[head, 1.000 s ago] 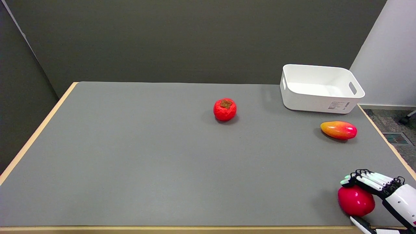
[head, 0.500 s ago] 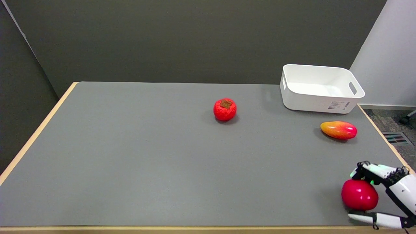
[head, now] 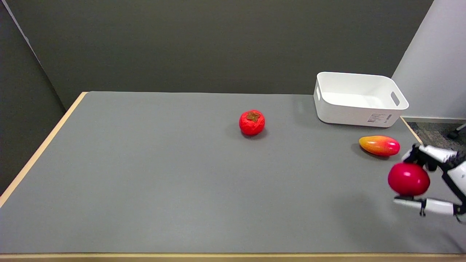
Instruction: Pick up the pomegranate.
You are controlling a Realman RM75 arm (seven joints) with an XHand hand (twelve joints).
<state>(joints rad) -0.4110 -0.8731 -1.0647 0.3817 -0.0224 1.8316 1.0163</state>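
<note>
Right hand [head: 433, 178] grips the pomegranate [head: 408, 179] between fingers above and thumb below, clear of the table [head: 182, 182]; mango [head: 379, 145] just beyond it.

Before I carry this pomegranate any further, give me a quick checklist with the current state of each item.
1. Pomegranate held: ok, the right hand grips it between fingers above and the thumb below.
2. Lifted off the table: ok, it hangs above its own faint shadow on the grey top.
3. Grip security: cannot tell, contact on the far side of the fruit is hidden.
4. Clearance from the mango: ok for now, it lies apart from the hand, but close on the far side.
5. White bin free to receive: ok, nothing shows inside.
6. Persimmon out of the way: ok, far off at mid-table.
</note>
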